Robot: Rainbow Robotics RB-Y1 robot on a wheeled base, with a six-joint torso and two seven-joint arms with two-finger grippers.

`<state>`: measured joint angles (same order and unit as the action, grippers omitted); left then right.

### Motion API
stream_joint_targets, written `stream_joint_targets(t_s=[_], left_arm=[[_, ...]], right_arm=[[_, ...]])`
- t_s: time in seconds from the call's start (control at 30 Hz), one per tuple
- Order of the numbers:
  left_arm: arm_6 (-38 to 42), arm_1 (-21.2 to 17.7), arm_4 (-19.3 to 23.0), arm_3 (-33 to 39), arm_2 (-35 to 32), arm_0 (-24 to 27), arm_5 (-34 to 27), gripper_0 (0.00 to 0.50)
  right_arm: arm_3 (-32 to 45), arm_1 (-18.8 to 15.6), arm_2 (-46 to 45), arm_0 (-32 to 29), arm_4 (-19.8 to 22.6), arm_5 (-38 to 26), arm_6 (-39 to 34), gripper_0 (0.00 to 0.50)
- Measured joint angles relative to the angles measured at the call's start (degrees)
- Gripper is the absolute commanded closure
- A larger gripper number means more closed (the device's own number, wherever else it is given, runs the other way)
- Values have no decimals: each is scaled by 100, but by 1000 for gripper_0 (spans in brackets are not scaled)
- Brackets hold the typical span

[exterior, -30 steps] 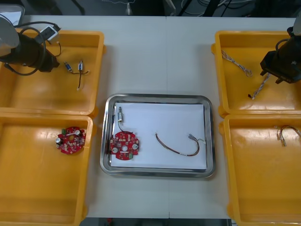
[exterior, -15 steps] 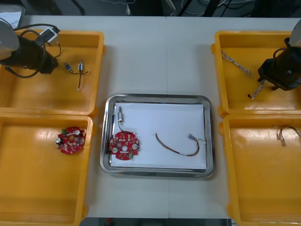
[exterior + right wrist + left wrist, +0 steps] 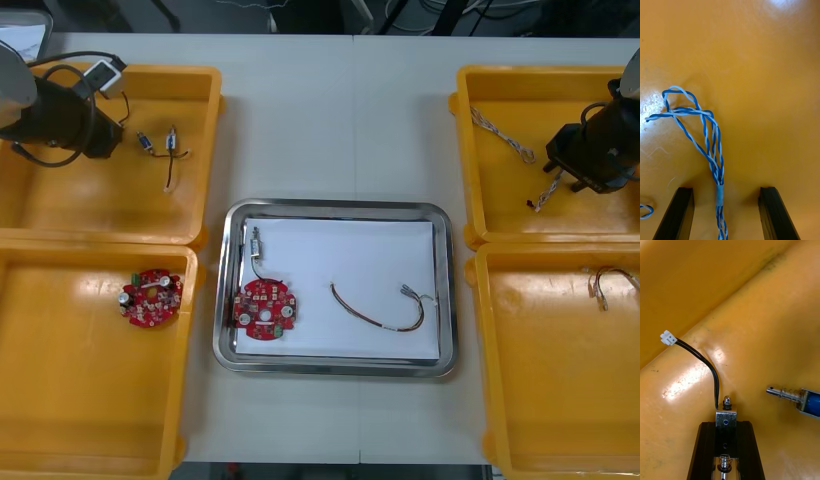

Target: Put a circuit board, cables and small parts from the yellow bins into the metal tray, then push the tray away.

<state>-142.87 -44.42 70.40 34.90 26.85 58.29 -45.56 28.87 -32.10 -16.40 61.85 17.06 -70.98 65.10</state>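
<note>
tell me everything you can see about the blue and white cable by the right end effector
Thin twisted blue and white cable: several strands bound by a pale sleeve, spreading into loose loops beyond it. It lies flat on the floor of the right far yellow bin, between the open fingers of the right end effector, touching neither.

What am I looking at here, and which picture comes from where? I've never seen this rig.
A two-armed robot is sorting parts. The front view looks down on a table with yellow bins either side of a metal tray, which holds a red circuit board, a curved cable and a small part. The upright pictures come from cameras on the wrists. The left gripper, in the far left bin, is shut on a small metal part with a black lead. The right gripper, in the far right bin, stands open around a twisted blue and white cable.
</note>
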Motion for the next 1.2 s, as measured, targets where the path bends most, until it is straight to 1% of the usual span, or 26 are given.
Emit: stream_joint_targets(t_s=[0.03, 0.2, 0.33, 0.43, 0.5, 0.63, 0.83, 0.93, 1.0, 1.13, 1.2], left_arm=[[-115, -18, 43, 3, 0, 0, -66, 500], [-600, -198, 381, 85, 0, -4, -377, 500], [-607, -432, 692, 272, 0, -25, -632, 500], [-607, -619, 903, 391, 0, -44, -826, 500], [-606, -736, 905, 482, 0, -57, -967, 500], [-597, -939, 829, 756, 0, -75, -1186, 500], [-519, -1131, 638, 1240, 0, -102, -1554, 500], [5, -1206, 524, 1519, 0, -126, -1780, 500], [687, -1272, 415, 1734, -3, -169, -1906, 500], [2282, -1384, -22, 2438, -163, -392, -2238, 500], [2806, -1404, -222, 2794, -358, -565, -2408, 500]], right_arm=[[-2, -3, 0, 0, 0, 21, 0, 500], [-2, -16, 0, 0, 4, 81, 0, 500], [7, -21, 0, 0, 7, 74, 0, 500], [157, -24, 0, -4, 4, -151, 0, 500], [412, -24, 0, -13, -3, -496, 0, 500], [1226, -24, 0, -73, -73, -1133, 1, 500], [2452, -24, 0, -236, -129, -1833, 3, 500], [3139, -24, 1, -427, -130, -2259, 10, 500], [3596, -24, 2, -582, -130, -2494, 20, 500], [4559, -24, 15, -936, -129, -3067, 140, 500], [4957, -25, 42, -1091, -122, -3283, 141, 500]])
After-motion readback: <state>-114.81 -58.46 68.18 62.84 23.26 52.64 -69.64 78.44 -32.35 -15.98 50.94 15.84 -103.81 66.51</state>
